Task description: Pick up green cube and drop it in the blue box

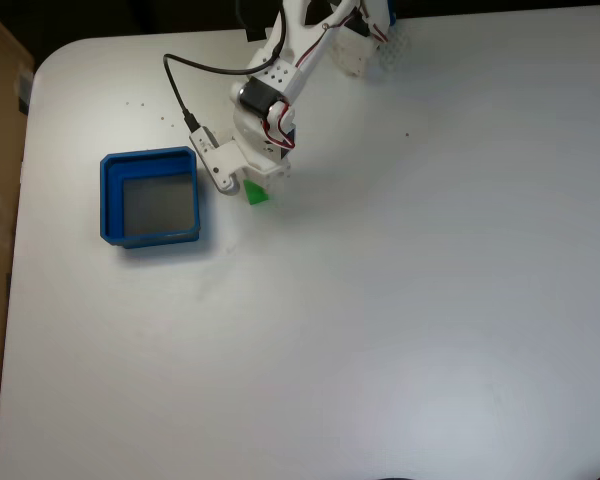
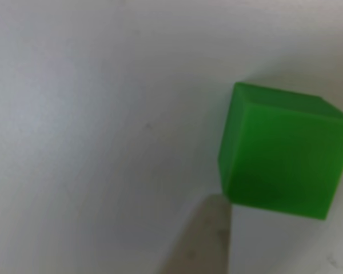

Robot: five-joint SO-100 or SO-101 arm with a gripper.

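Fingers of the gripper (image 1: 248,185) are pointing down at the table (image 1: 400,300), but the arm's white body is covering them in the fixed view, so I cannot tell whether they are wide or narrow, though they are not holding anything. Going left to right in that view, the blue box (image 1: 108,200) is sitting near the left side of the table with its grey floor showing, the arm is reaching down just right of it, and the green cube (image 1: 257,194) is peeking out from under the gripper, apart from the box. In the other view, one pale fingertip (image 2: 208,240) is blurring in at the bottom, just beside the green cube (image 2: 283,157), which is resting on the table at right.
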